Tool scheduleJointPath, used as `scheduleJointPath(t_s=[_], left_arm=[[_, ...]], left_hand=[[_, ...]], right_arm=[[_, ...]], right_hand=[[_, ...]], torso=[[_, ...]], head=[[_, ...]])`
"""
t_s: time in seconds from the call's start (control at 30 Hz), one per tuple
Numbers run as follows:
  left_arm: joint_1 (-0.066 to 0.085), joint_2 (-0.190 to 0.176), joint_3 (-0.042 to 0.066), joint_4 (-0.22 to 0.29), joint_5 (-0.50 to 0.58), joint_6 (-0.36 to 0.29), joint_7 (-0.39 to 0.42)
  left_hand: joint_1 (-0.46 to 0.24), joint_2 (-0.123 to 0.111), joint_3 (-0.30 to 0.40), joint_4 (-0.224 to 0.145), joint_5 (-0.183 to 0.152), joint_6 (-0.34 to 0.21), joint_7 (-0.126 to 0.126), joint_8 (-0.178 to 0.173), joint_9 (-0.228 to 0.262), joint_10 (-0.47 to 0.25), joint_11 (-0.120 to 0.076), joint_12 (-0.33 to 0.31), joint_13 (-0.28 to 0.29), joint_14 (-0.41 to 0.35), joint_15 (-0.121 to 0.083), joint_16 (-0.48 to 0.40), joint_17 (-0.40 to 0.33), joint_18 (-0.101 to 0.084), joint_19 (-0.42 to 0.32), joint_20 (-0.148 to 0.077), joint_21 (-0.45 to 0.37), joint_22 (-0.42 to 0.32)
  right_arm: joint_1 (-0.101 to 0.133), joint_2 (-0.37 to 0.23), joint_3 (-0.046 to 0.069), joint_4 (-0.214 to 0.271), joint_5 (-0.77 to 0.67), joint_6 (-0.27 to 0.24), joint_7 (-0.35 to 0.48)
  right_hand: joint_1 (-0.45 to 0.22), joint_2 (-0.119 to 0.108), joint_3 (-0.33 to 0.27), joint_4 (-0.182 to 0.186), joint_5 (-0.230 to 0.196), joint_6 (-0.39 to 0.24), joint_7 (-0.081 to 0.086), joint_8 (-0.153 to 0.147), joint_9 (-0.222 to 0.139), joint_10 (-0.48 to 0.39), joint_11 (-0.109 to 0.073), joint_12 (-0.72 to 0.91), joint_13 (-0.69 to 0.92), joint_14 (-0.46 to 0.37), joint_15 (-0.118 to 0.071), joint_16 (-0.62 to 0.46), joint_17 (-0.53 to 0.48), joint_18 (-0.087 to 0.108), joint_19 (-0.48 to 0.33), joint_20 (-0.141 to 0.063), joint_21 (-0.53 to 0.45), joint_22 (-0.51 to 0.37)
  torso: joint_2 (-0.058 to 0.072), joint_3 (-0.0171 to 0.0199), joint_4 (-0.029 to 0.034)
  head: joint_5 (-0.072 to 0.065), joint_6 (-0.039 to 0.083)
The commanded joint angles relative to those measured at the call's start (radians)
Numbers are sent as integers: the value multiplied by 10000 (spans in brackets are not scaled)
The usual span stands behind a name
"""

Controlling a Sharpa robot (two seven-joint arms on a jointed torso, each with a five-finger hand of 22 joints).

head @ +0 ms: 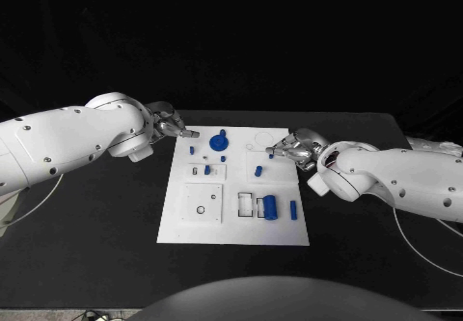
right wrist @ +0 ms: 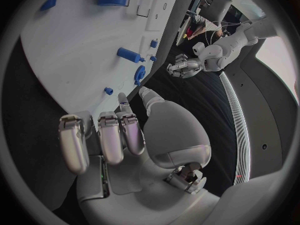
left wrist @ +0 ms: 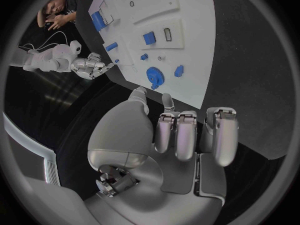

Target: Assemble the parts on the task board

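The white task board (head: 183,221) lies in the middle of the table. A blue gear (head: 220,142) sits near its far edge, with small blue pegs (head: 207,170) below it and a short blue piece (head: 259,171) in the middle. A thick blue cylinder (head: 271,206) and a slim peg (head: 293,210) lie toward the near right. My left hand (head: 174,127) hovers at the board's far left corner and holds nothing. My right hand (head: 292,148) hangs over the board's right edge, fingertips close to a small blue peg (right wrist: 108,91), nothing in its grasp.
Recessed white panels (head: 203,202) and a rectangular slot (head: 246,204) mark the board's near half. Black table (head: 87,221) surrounds the board on all sides. Both white arms reach in over the table's far half.
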Motion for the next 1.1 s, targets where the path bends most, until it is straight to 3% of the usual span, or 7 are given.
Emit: scheduleJointPath(t_s=[0.03, 0.2, 0.47, 0.6, 0.87, 0.97, 1.1], left_arm=[[17, 193, -48, -271, -304, 483, -206], [-6, 582, -112, -849, -344, 883, -395], [-97, 1055, -140, -1526, -355, 1552, -719], [-147, 1221, -144, -1779, -356, 1699, -780], [-222, 1406, -146, -2079, -347, 1934, -858], [-249, 1448, -147, -2135, -345, 2025, -893], [-279, 1481, -147, -2161, -335, 2075, -902]], left_hand=[[45, 40, -53, 7, 68, 19, -30, 36, 1, 1022, -65, -54, 2630, 1041, -85, 25, 2629, -74, 1052, -73, 24, 2635], [-64, 100, -87, 9, 79, 45, -48, -228, -153, 1022, -82, -54, 2630, 1041, -114, 25, 2629, -74, 1052, -97, 24, 2635], [-115, 146, -149, 2, 82, 325, 4, -1160, -851, 1022, -45, -54, 2630, 1041, -103, 25, 2629, -74, 1052, -124, 24, 2635], [-100, 177, -173, 1, 83, 549, 44, -1663, -1303, 1022, -8, -54, 2630, 1041, -74, 25, 2629, -74, 1052, -111, 24, 2635], [-120, 241, -224, 2, 83, 923, 61, -2271, -1883, 1022, 10, -54, 2630, 1041, -51, 25, 2629, -74, 1052, -89, 24, 2635], [-126, 260, -250, 1, 81, 1057, 69, -2514, -2110, 1022, 15, -54, 2630, 1041, -42, 25, 2629, -74, 1052, -81, 24, 2635], [-111, 279, -293, -1, 79, 1254, 113, -2994, -2570, 1022, 57, -54, 2630, 1041, -24, 25, 2629, -74, 1052, -69, 24, 2635]], right_arm=[[-8, 1, -1, 19, -46, 125, 52], [-8, -13, -1, 56, -46, 137, 48], [-9, -18, -1, 75, -45, 153, 42], [-9, -9, -1, 75, -45, 159, 46], [-9, 7, 0, 68, -45, 152, 55], [-9, 14, 0, 66, -45, 143, 59], [-9, 23, 0, 60, -43, 119, 71]], right_hand=[[111, -5, -61, -22, 55, -34, 58, 44, 9, 1057, 48, 39, 2634, 1060, 84, 41, 2627, -68, 1048, 84, 45, 2632], [108, -4, -64, -18, 57, -35, 59, 46, 9, 1057, 49, 39, 2634, 1060, 84, 41, 2627, -68, 1048, 84, 45, 2632], [108, -4, -64, -18, 57, -35, 59, 46, 9, 1057, 49, 39, 2634, 1060, 84, 41, 2627, -68, 1048, 84, 45, 2632], [108, -4, -64, -18, 57, -35, 59, 46, 9, 1057, 49, 39, 2634, 1060, 84, 41, 2627, -68, 1048, 84, 45, 2632], [108, -4, -64, -18, 57, -35, 59, 46, 9, 1057, 49, 39, 2634, 1060, 84, 41, 2627, -68, 1048, 84, 45, 2632], [108, -4, -64, -18, 57, -35, 59, 46, 9, 1057, 49, 39, 2634, 1060, 84, 41, 2627, -68, 1048, 84, 45, 2632], [108, -4, -64, -18, 57, -35, 59, 46, 9, 1057, 49, 39, 2634, 1060, 84, 41, 2627, -68, 1048, 84, 45, 2632]], torso=[[8, -3, -3], [19, -10, -5], [4, -6, 4], [-5, -3, -1], [-3, -2, 5], [2, -10, 5], [-1, -10, 10]], head=[[32, 36], [30, 56], [19, 39], [20, 40], [73, 108], [183, 169], [458, 237]])
